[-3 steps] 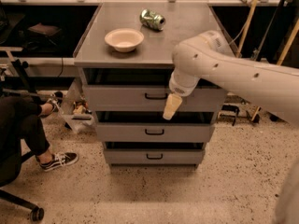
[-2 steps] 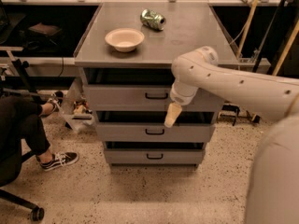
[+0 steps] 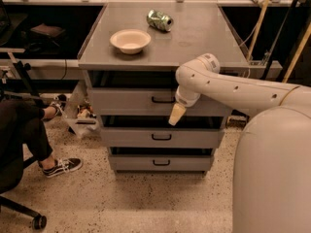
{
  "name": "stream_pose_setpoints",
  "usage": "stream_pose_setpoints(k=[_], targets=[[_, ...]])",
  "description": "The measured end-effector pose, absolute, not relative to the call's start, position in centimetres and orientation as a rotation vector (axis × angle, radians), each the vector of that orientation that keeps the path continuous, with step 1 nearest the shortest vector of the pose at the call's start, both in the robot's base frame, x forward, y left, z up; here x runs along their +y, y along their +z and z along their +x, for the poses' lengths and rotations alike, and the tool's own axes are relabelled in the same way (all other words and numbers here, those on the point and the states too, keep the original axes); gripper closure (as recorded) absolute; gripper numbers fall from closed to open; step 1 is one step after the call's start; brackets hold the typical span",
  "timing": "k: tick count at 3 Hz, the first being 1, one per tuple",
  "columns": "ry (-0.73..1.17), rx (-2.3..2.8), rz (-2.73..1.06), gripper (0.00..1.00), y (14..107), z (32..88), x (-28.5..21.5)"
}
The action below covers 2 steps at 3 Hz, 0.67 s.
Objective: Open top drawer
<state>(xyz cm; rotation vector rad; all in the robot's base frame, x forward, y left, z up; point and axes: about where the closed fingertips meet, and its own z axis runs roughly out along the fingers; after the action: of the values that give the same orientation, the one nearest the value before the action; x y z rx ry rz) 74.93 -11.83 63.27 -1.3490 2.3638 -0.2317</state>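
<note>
Gripper (image 3: 176, 115): at top drawer (image 3: 126, 102) front, just right of its handle (image 3: 163, 100), under counter's (image 3: 194, 42) front edge.
Grip: cannot tell.

The grey worktop (image 3: 194, 45) carries a beige bowl (image 3: 130, 41) near its front left and a green can (image 3: 160, 20) on its side farther back. The gripper (image 3: 176, 114) hangs below its front edge.

Prob. a robotics lab or workshop: grey metal cabinet (image 3: 194, 38), speckled hard floor (image 3: 121, 198), office-chair caster (image 3: 39, 222). Gripper (image 3: 177, 114) at top drawer (image 3: 121, 101) front, beside handle (image 3: 163, 100).
</note>
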Motion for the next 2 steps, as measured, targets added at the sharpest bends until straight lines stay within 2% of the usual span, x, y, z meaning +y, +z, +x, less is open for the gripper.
stream_pose_setpoints(k=[1,2], targets=[[-0.232,2.364,-1.349,0.00,63.27,74.93,-11.83],[-0.232,2.364,-1.349,0.19,63.27,74.93,-11.83]])
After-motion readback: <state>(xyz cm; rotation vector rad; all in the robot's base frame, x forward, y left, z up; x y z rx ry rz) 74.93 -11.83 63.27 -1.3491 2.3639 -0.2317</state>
